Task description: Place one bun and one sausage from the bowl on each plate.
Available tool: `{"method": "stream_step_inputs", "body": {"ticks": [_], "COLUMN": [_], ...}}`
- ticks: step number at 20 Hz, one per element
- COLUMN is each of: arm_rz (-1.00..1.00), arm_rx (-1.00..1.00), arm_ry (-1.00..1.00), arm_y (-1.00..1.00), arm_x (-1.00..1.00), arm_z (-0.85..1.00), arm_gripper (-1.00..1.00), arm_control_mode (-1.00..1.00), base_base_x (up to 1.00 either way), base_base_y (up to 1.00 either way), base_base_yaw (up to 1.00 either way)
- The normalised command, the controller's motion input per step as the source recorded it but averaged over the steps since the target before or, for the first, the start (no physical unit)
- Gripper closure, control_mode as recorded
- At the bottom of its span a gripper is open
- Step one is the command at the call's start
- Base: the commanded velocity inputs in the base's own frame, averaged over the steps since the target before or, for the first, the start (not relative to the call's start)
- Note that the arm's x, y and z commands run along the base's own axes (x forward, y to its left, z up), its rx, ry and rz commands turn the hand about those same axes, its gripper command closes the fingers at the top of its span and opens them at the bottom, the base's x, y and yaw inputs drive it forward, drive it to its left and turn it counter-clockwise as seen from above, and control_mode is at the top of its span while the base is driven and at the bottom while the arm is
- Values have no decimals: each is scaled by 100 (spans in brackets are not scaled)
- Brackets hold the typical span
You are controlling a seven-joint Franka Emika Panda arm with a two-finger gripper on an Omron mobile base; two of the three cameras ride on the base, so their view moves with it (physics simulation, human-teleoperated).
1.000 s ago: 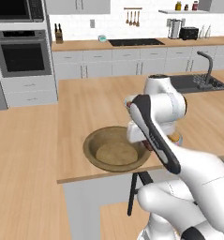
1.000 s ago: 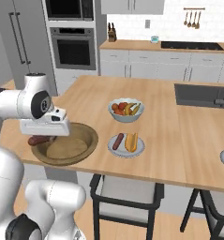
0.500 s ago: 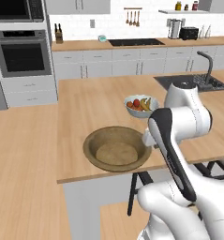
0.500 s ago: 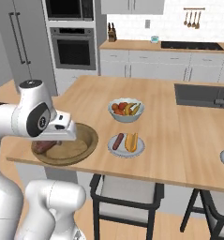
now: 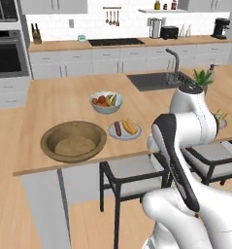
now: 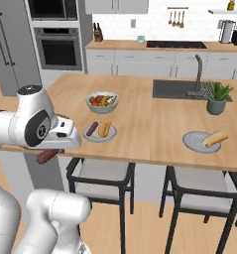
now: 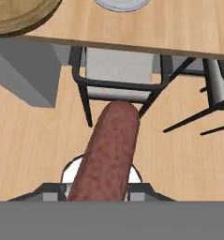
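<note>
My gripper [image 6: 50,155] is shut on a dark reddish-brown sausage [image 7: 111,150], held out past the counter's front edge above the floor and a stool. The wooden bowl [image 5: 74,141] lies on the counter, and its rim [image 7: 19,18] shows at the hand view's upper left. Right of the bowl, one plate [image 5: 112,133] carries a sausage [image 5: 118,128] and a bun [image 5: 130,127]. Farther right, a second plate [image 6: 194,141] holds a bun [image 6: 215,139] alone.
A pale bowl of fruit [image 6: 102,101] stands behind the first plate. Dark-framed stools [image 6: 100,173] are tucked under the counter's front edge. A sink [image 6: 182,89] and a potted plant [image 6: 216,96] sit at the far right.
The base has driven right, so the whole scene has shifted. The hand, which hung over the wooden bowl with the sausage, has swung off past the counter's front edge.
</note>
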Motion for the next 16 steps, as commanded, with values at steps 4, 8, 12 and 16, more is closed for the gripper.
{"method": "stream_step_inputs", "body": {"ticks": [4,8,12,16], "arm_rz": [0,0,0,0], "arm_rx": [0,0,0,0], "arm_ry": [0,0,0,0], "arm_y": [0,0,0,0], "arm_x": [0,0,0,0], "arm_z": [0,0,0,0], "arm_gripper": [100,100,100,100], "arm_control_mode": [100,100,100,100], "base_base_x": [0,3,24,24], "base_base_y": [-100,-100,-85,-87], "base_base_yaw": [-9,-2,0,0]}}
